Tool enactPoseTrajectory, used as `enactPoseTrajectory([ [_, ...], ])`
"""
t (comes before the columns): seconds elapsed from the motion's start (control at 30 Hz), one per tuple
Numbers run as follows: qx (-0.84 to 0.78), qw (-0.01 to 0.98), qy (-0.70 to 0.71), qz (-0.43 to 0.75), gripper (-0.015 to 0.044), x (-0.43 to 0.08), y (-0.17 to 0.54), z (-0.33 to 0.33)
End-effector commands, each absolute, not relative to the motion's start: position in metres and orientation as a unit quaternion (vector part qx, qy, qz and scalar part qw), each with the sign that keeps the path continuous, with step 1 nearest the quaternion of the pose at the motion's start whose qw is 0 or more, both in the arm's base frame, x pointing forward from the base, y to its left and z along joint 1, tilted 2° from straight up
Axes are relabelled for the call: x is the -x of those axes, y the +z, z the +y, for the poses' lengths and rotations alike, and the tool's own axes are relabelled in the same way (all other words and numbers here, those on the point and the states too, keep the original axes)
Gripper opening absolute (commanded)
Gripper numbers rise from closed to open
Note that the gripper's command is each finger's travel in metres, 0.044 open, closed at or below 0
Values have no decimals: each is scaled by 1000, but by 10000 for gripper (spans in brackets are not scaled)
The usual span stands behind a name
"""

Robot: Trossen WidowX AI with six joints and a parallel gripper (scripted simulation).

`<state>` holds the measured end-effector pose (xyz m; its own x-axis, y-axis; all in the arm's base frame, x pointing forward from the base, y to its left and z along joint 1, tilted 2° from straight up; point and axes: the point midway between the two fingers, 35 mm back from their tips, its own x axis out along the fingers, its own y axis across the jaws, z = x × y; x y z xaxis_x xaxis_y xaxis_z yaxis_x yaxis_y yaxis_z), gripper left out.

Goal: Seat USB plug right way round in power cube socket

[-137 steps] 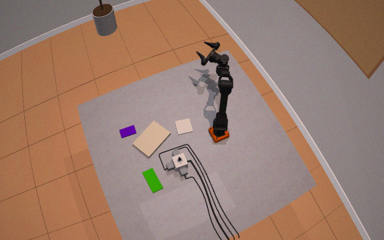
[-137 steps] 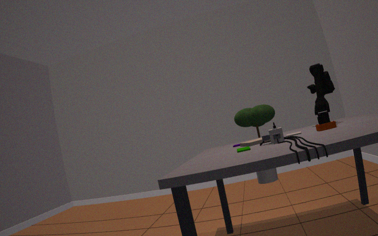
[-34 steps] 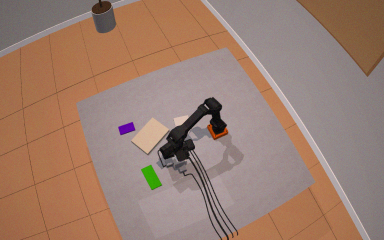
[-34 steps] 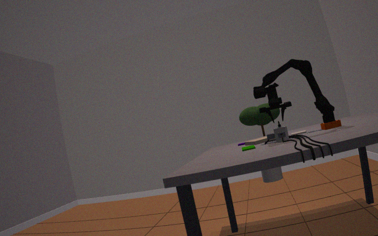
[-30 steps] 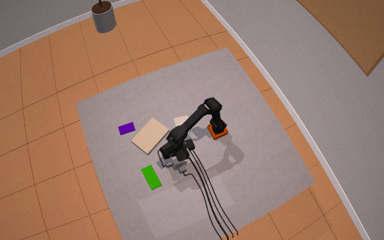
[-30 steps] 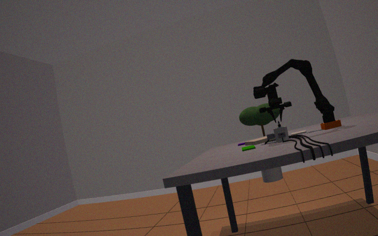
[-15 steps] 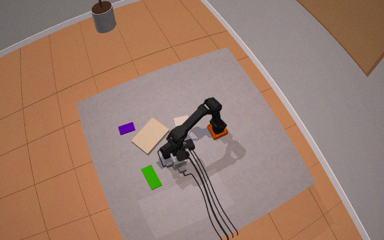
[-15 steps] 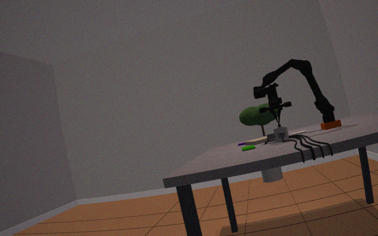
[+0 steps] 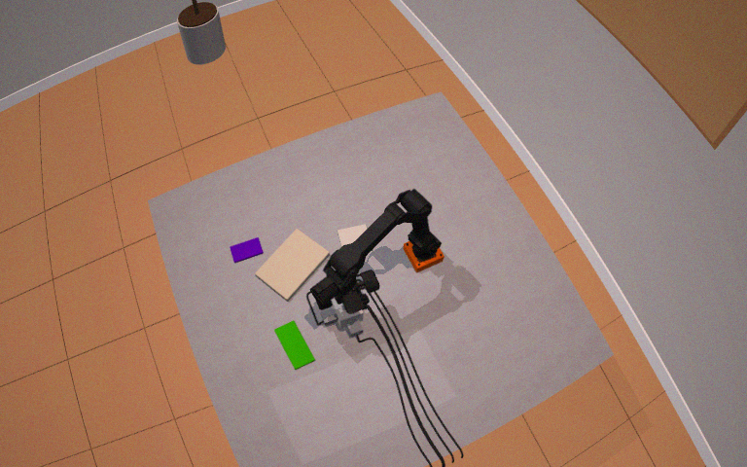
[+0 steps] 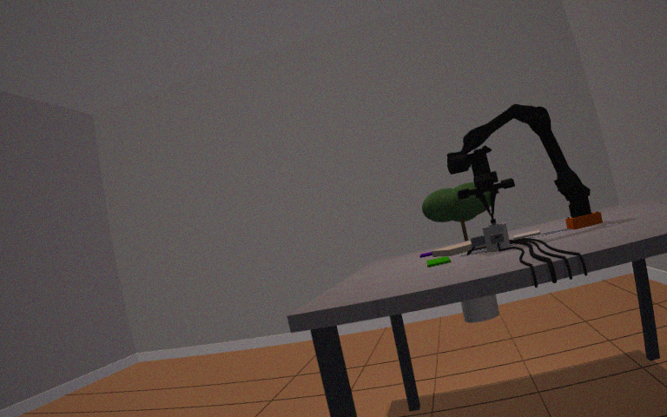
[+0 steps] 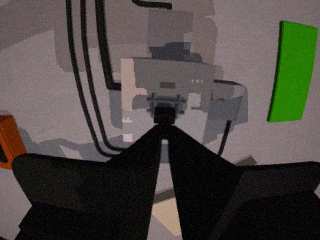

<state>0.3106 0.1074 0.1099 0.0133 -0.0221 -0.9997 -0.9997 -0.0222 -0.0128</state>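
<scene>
The power cube (image 10: 505, 239) (image 11: 142, 75) is a light grey block on the table, mostly hidden under the arm in the top view. The USB plug (image 11: 164, 115) is small and black and stands on the cube's top, over the socket. My gripper (image 10: 492, 219) (image 11: 164, 131) points down over the cube, its fingertips brought together and shut on the plug's upper part. How deep the plug sits and which way round it is cannot be told; the socket opening is hidden beneath it.
Black cables (image 9: 396, 370) (image 10: 544, 260) (image 11: 75, 75) run from the cube's sides to the table edge. A green block (image 9: 295, 345) (image 10: 439, 261) (image 11: 294, 72), a beige slab (image 9: 292, 265), a purple block (image 9: 246, 249) and a white piece (image 9: 351, 233) lie nearby.
</scene>
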Motion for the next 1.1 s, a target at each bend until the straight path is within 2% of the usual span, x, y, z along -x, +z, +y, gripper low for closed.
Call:
enactPoseTrajectory([
  [0.0, 515, 494, 496, 495, 0, -312, 114, 108],
  [1.07, 515, 494, 496, 495, 0, -311, 136, 108],
])
